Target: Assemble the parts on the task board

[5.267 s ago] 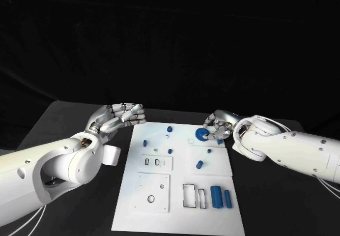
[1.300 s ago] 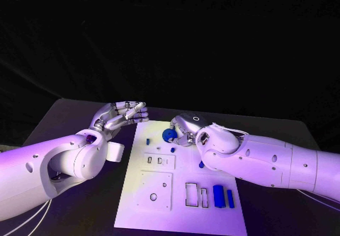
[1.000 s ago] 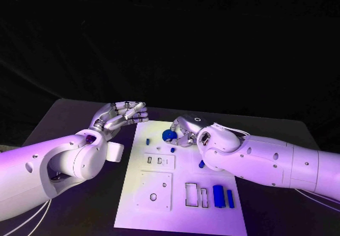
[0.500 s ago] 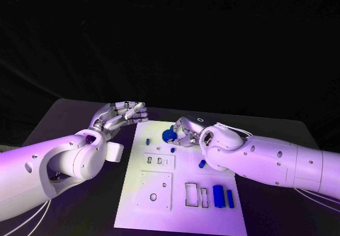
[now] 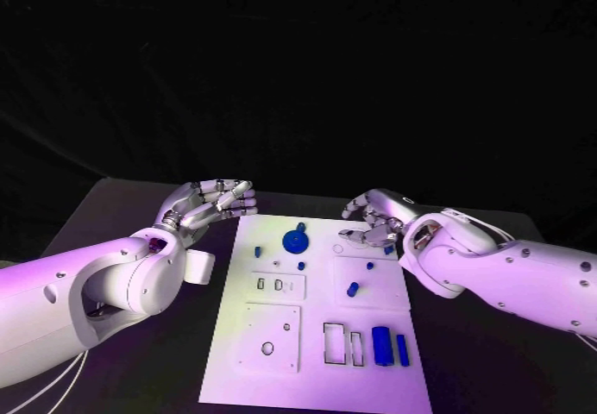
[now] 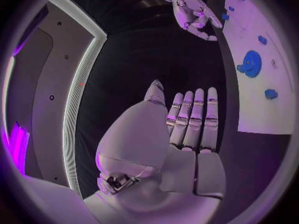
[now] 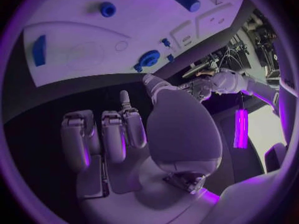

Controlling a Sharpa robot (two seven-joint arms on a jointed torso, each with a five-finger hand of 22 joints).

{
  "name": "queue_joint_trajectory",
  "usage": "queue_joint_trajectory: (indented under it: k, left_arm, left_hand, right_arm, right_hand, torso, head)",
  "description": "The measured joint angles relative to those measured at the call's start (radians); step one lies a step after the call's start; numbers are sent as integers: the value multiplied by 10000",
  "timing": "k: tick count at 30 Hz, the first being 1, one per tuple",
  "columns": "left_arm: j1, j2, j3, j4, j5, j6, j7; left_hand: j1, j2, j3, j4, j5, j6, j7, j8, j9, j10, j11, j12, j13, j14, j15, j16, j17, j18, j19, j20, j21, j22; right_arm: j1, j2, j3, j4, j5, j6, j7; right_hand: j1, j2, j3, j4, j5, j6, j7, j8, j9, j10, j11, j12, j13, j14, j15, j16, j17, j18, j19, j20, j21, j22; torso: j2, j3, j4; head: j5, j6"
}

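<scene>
The white task board (image 5: 280, 345) lies in the middle of the table. A blue gear (image 5: 296, 239) rests on its far part, also seen in the left wrist view (image 6: 252, 63) and the right wrist view (image 7: 148, 58). My right hand (image 5: 377, 220) hovers over the board's far right corner, apart from the gear, fingers loosely bent and holding nothing (image 7: 124, 134). Beside the board's far left corner my left hand (image 5: 211, 204) hangs with nothing in it (image 6: 181, 134). Small blue pegs (image 5: 258, 252) (image 5: 301, 266) (image 5: 354, 289) stand on the board. Two blue blocks (image 5: 380, 343) sit near the front.
Rectangular slots (image 5: 336, 341) and a round hole (image 5: 267, 348) open in the board's near part. A white cuff (image 5: 199, 267) on my left forearm hangs close to the board's left edge. Black table (image 5: 137, 216) surrounds the board.
My right hand has let go of the blue gear, which now lies on the board's far part, and has drawn back to the right. The left hand has stayed put.
</scene>
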Motion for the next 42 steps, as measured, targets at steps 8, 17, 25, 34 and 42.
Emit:
queue_joint_trajectory:
  k: [8, 17, 25, 34, 42]
  left_arm:
    - [0, 117, 0, -177, 1, 21, 7]
    - [-2, 225, -3, -338, 1, 64, 14]
    - [-7, 258, -3, -423, 1, 91, 17]
    - [-10, 274, -5, -435, 1, 107, 19]
    - [-10, 273, -5, -427, 1, 110, 20]
  left_hand:
    - [0, 0, 0, 0, 0, 0, 0, 0, -1, 0, 0, 0, 0, 0, 0, 0, -1, 0, 0, 0, 0, 0]
    - [0, 0, -29, -29, 0, 0, 0, 0, 10, 0, 0, 0, 0, 0, 0, 0, 11, 1, 0, 0, 0, 1]
    - [0, 0, -29, -29, 0, 0, 0, 0, 9, 0, 0, 0, 0, 0, 0, 0, 11, 0, 0, 0, 0, 2]
    - [0, 0, -28, -29, 0, 0, 0, 0, 8, 0, 0, 0, 0, 0, 0, 1, 10, 0, 0, 0, 0, 2]
    - [0, 0, -28, -29, 0, 0, 0, 0, 7, 1, -1, 0, 0, 0, 0, 2, 9, 1, 0, 0, 0, 2]
  right_arm:
    - [50, -1418, -17, -171, 1715, 486, 1455]
    - [-333, -1810, -56, -734, 2040, 786, 2168]
    - [-641, -1685, -56, -1122, 2063, 833, 2327]
    - [-785, -1365, -55, -1401, 2068, 808, 2353]
    - [-884, -1119, -51, -1531, 2092, 786, 2353]
  right_hand:
    - [754, -148, 121, -471, 304, 28, -145, -8, -107, -126, -255, -50, 0, -4, -111, 0, 8, -1, 1, -20, -111, -1]
    - [882, -171, 169, -574, 396, 79, -192, -8, -155, -99, -284, -50, -1, 18, -131, 0, 8, 0, -2, -117, -40, -2]
    - [881, -171, 169, -574, 494, 46, -157, -8, -191, -98, -209, -50, -1, 18, -130, 0, 7, 0, -1, -115, -40, -3]
    - [881, -171, 240, -643, 548, 46, -156, -8, -203, -27, -139, -50, -1, -21, -90, 0, 6, 0, -1, -114, 6, -3]
    - [921, -131, 299, -703, 548, 85, -117, -7, -215, -27, -139, -6, 7, 18, -52, 0, 5, 0, 0, -114, 44, -4]
  torso:
    - [-77, 99, -128]
    - [-109, 200, -228]
    - [-108, 231, -243]
    - [-99, 204, -231]
    - [-89, 200, -227]
  head:
    - [-128, 50]
    - [-185, 9]
    - [-161, -27]
    - [-155, -77]
    - [-141, -87]
